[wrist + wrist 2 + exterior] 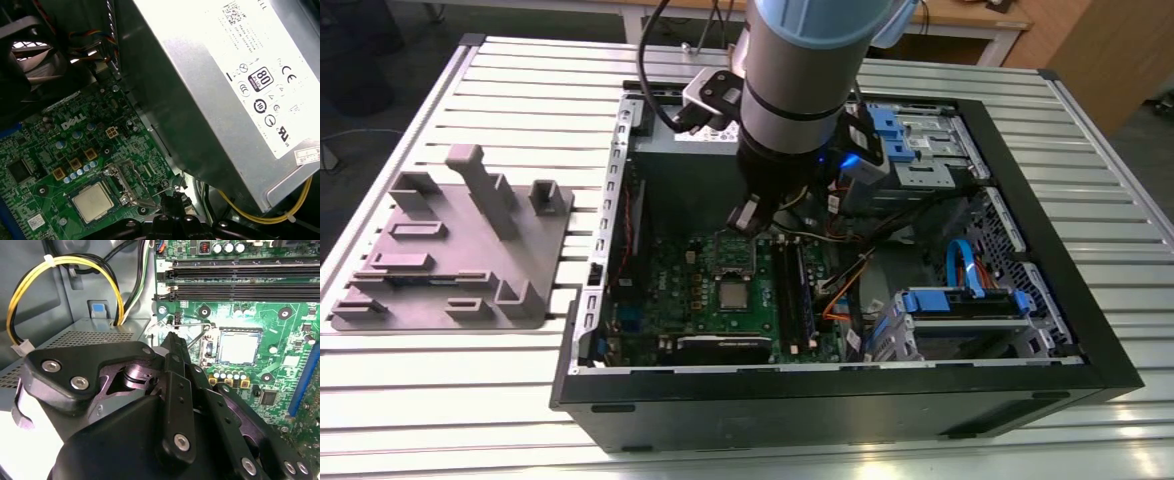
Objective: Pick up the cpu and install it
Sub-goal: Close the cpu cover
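The cpu [734,293] is a small silvery square lying flat in the socket of the green motherboard [670,300] inside the open computer case. It also appears in both wrist views, as the cpu [239,347] and the cpu [92,201]. My gripper [747,218] hangs just above the board, a short way off the socket's edge toward the power supply. Its black fingers [173,342] are shut with nothing between them. Their tip sits close by the socket's thin wire lever [196,334]; I cannot tell whether they touch.
The grey power supply box [225,75] stands close beside my gripper. Yellow and black cables [65,262] loop near it. Memory slots [240,277] run along the socket. A grey fixture block [454,250] lies on the slatted table outside the case; blue drive cages [961,300] are at the exterior view's right.
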Tool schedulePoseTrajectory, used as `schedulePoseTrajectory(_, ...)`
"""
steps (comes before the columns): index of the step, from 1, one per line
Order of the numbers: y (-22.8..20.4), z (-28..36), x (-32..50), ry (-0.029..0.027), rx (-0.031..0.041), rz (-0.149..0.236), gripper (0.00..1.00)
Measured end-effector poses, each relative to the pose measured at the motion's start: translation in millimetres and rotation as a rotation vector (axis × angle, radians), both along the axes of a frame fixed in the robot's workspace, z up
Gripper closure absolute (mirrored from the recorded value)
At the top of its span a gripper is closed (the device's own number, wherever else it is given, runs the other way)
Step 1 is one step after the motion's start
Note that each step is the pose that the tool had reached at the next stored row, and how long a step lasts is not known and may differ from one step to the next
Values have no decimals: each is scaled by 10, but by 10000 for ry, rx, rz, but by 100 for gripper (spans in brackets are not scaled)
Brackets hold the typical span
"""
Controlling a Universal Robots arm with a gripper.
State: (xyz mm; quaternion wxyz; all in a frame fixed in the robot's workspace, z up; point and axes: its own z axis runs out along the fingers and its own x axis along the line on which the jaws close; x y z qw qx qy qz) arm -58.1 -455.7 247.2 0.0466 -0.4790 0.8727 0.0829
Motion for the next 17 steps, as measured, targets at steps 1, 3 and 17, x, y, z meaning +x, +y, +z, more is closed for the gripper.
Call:
schedulePoseTrajectory(1, -2, 0, -3, 0, -39, 7, 90)
schedulePoseTrajectory(3, -7, 0, -6, 0, -111, 21, 90)
schedulePoseTrajectory(17, -26, 0, -9, 0, -126, 28, 90)
